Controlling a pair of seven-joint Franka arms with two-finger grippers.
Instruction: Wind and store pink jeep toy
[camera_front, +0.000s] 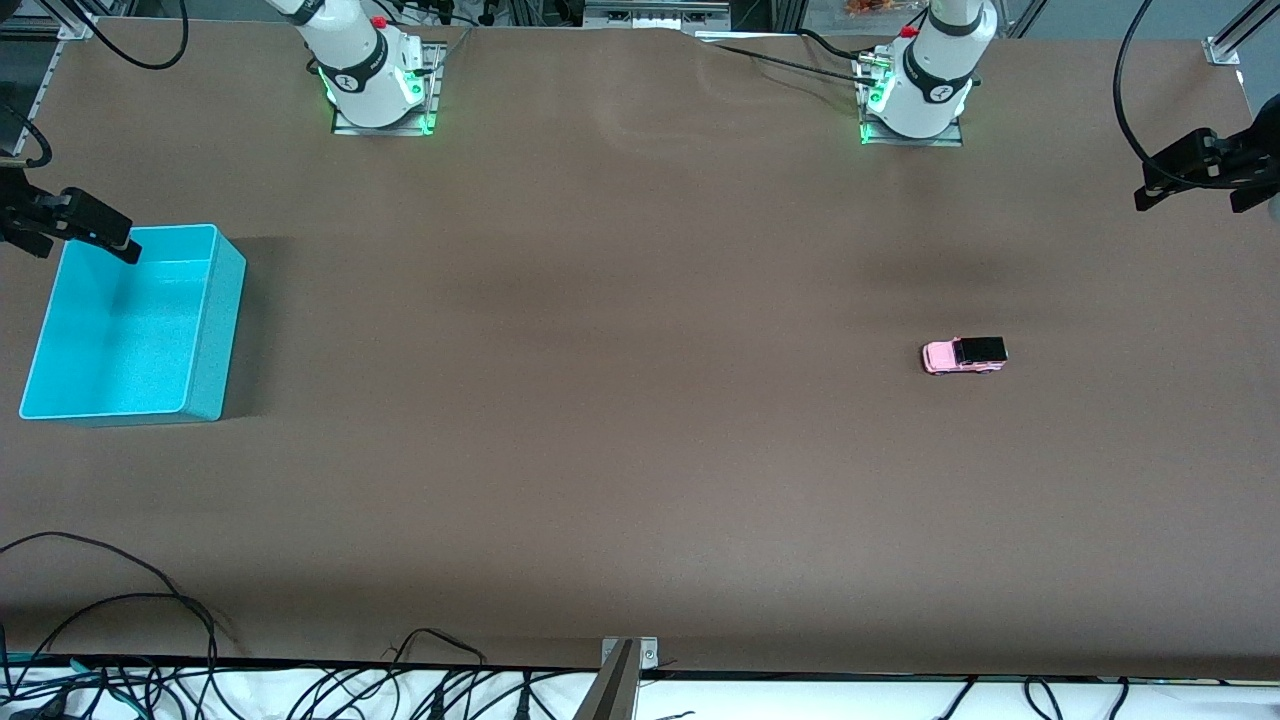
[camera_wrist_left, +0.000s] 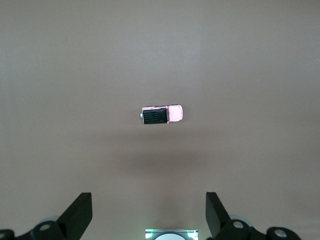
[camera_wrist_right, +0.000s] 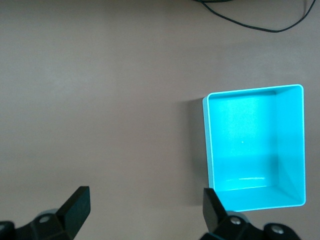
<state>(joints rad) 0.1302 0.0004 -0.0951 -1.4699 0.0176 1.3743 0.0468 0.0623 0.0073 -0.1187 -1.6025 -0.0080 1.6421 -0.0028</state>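
Sitting untouched on the brown tabletop (camera_front: 640, 450), toward the left arm's end, the pink jeep toy (camera_front: 963, 355) is waiting, at 3 o'clock from the turquoise bin (camera_front: 215, 330). Both the left gripper (camera_wrist_left: 149, 212) and right gripper (camera_wrist_right: 145, 212) are hovering open, holding nothing. Nothing is started yet; the left gripper likely needs to descend onto the toy.

Bare tabletop all round the toy car

The pink jeep toy (camera_front: 963, 355) stands alone on the brown table (camera_front: 600, 450), nothing near it; the turquoise bin (camera_front: 225, 330), top open, sits well apart at the right arm's end.
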